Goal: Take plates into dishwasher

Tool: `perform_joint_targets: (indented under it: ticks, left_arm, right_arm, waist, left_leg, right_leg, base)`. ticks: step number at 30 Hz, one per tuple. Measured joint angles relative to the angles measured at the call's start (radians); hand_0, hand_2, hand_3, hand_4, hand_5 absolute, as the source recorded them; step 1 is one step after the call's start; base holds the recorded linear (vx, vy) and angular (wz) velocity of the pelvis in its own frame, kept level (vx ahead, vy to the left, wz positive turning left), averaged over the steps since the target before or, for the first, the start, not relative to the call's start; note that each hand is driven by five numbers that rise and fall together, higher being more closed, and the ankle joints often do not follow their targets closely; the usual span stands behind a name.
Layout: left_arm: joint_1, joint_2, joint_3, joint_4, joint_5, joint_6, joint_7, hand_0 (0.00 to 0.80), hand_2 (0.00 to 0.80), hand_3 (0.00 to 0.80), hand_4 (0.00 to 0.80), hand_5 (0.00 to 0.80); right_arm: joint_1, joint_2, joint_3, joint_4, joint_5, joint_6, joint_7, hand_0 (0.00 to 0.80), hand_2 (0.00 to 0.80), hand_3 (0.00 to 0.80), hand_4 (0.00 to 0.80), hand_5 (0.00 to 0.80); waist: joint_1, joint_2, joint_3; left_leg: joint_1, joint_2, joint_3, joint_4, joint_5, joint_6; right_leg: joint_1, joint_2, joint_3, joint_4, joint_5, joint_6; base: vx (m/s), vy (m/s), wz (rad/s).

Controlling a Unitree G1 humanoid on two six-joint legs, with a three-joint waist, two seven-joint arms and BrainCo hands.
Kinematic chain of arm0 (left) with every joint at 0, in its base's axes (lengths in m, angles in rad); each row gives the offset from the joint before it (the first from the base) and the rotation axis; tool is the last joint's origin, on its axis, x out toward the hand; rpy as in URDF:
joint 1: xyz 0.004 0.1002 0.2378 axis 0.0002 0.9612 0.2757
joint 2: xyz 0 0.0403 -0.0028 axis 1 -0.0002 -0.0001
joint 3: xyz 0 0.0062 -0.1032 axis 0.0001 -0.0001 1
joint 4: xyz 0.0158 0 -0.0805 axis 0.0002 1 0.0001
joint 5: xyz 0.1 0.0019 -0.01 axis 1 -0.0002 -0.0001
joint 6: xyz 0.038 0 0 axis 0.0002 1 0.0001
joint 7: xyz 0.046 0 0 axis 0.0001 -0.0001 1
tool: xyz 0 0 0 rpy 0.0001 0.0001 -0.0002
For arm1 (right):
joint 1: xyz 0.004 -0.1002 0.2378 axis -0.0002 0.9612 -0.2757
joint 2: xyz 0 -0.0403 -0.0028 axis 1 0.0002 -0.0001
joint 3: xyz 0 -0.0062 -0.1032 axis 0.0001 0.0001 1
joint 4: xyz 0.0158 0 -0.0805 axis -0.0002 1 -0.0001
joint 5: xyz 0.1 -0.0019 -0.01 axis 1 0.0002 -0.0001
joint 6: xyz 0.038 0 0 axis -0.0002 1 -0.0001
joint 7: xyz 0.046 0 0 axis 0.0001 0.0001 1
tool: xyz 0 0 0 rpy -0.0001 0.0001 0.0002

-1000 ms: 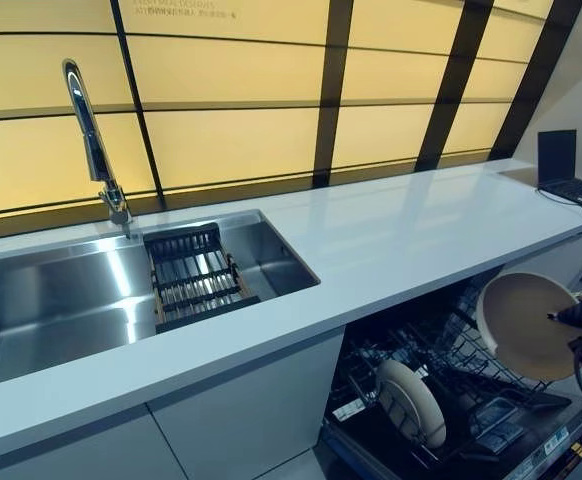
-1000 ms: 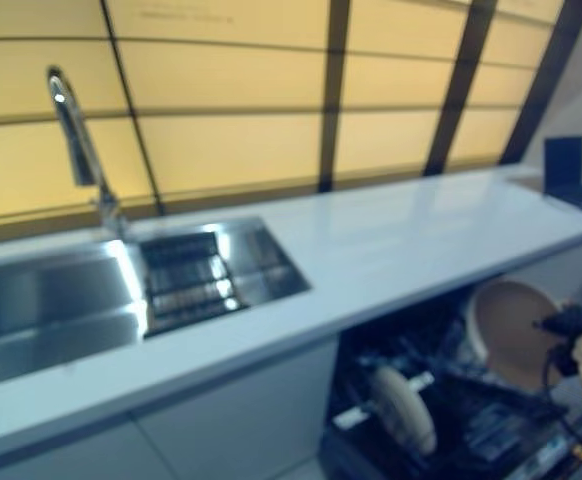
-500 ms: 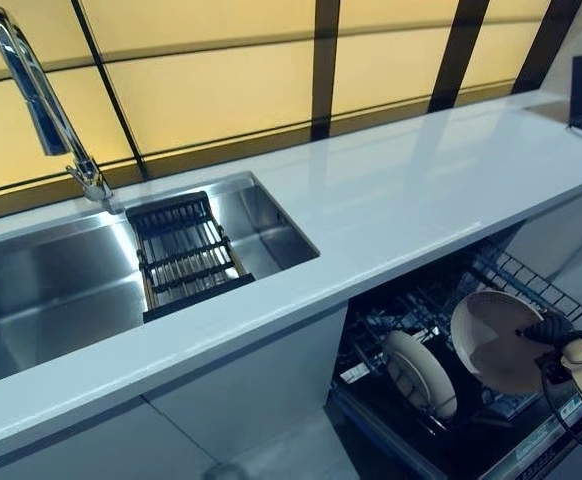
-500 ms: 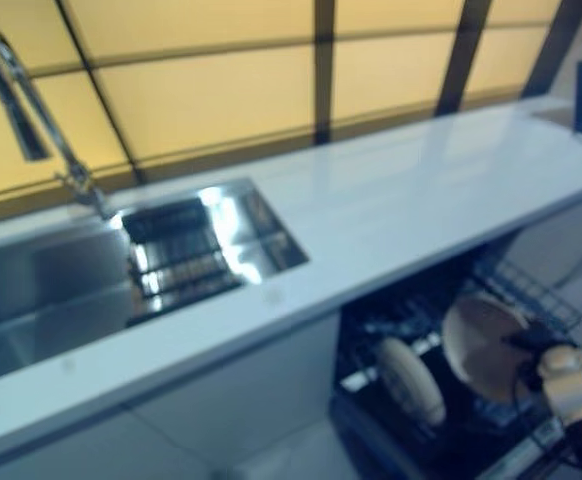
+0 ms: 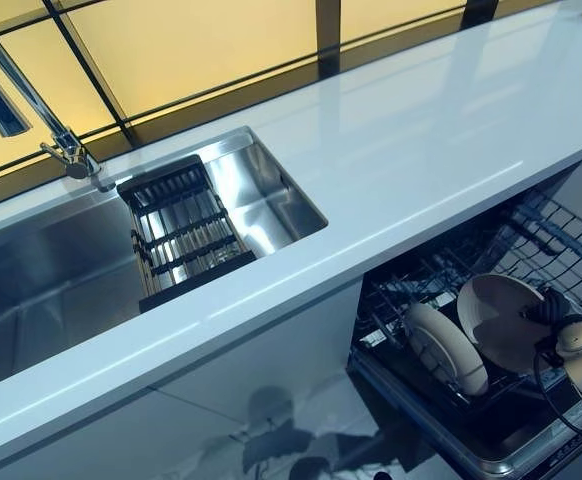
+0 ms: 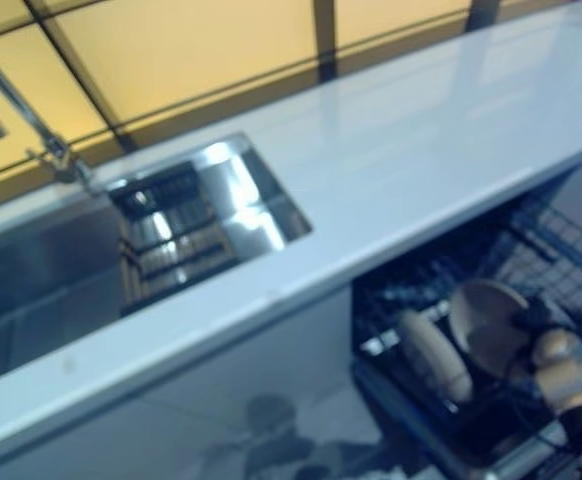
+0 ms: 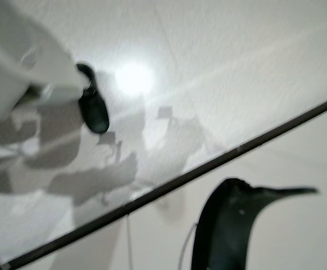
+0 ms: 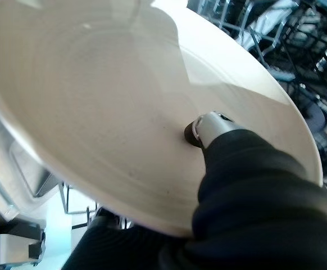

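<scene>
- Left eye view: the right robot hand (image 5: 559, 318) pinches a round cream plate (image 5: 501, 318) at its rim, holding it on edge over the dishwasher's lower rack (image 5: 491, 420), just beside a second cream plate (image 5: 445, 348) standing upright there, below the white desk (image 5: 391, 170).
- Right wrist view: a dark-tipped digit (image 8: 200, 129) presses the plate's smooth, shallow inner face (image 8: 96, 101).
- Left wrist view: floor; a dark finger of the left robot hand seen.

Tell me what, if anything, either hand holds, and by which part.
The right hand holds a plate by its rim, thumb on the face, above the dishwasher rack. The left hand holds nothing.
</scene>
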Motion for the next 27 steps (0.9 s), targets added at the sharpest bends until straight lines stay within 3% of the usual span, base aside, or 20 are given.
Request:
perform_joint_targets:
  ticks: [16, 27]
  left_arm:
    - [-0.004, -0.016, -0.037, -0.033, -0.002, -0.002, -0.011, 0.0, 0.0, 0.0, 0.0, 0.0]
    - [-0.004, -0.031, -0.039, -0.036, -0.003, -0.002, -0.019, 0.0, 0.0, 0.0, 0.0, 0.0]
  right_arm:
    - [-0.023, -0.012, 0.004, -0.031, -0.071, -0.011, -0.013, 0.8, 0.8, 0.8, 0.8, 0.8]
    - [-0.051, -0.004, 0.012, -0.031, -0.088, -0.021, -0.016, 0.8, 0.8, 0.8, 0.8, 0.8]
  waist:
    - [-0.004, 0.06, 0.043]
    - [-0.017, 0.063, 0.044]
  left_leg:
    - [-0.02, -0.012, 0.0, 0.0, 0.007, 0.007]
    - [-0.033, -0.017, 0.0, 0.0, 0.01, 0.011]
  right_leg:
    - [-0.019, -0.013, -0.002, 0.0, 0.006, 0.007]
    - [-0.031, -0.019, -0.002, 0.0, 0.01, 0.01]
  base:
    - [0.0, 0.0, 0.0]
    - [0.0, 0.0, 0.0]
